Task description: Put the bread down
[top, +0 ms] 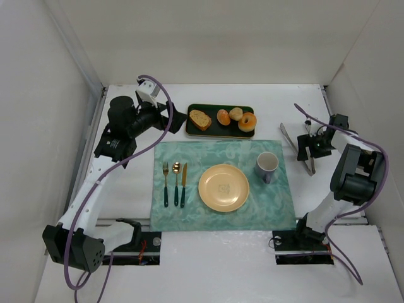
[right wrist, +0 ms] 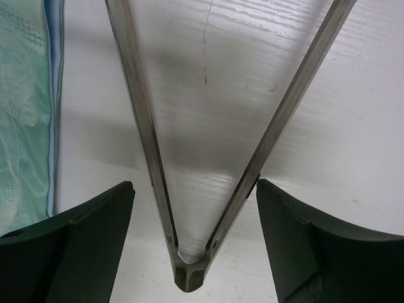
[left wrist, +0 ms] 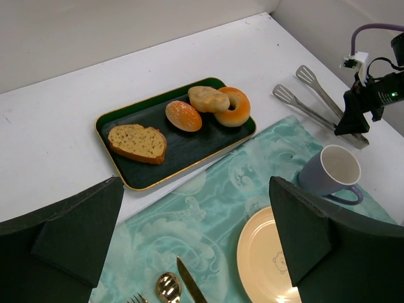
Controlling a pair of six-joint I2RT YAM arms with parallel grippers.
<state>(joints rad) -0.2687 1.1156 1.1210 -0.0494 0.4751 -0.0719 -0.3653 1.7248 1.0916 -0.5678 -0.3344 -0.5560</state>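
The bread [top: 236,113] [left wrist: 208,98], a small pale tan bun, lies on the dark tray [top: 214,132] [left wrist: 189,151] between a darker round roll and a bagel. My left gripper [top: 176,118] [left wrist: 196,183] hangs open above the placemat's far left corner, just short of the tray, with nothing between its fingers. Metal tongs [top: 291,142] [left wrist: 309,104] [right wrist: 145,126] lie on the white table at the right. My right gripper [top: 314,149] [right wrist: 194,184] is low over their hinge end, open, a finger on each side of the two arms. The yellow plate [top: 223,187] [left wrist: 265,259] sits mid-placemat.
On the tray also lie a cut slice [top: 200,119], a round roll [top: 223,117] and a bagel [top: 247,122]. A grey-blue mug [top: 267,165] stands right of the plate. Fork, spoon and knife [top: 175,183] lie left of it. White walls enclose the table.
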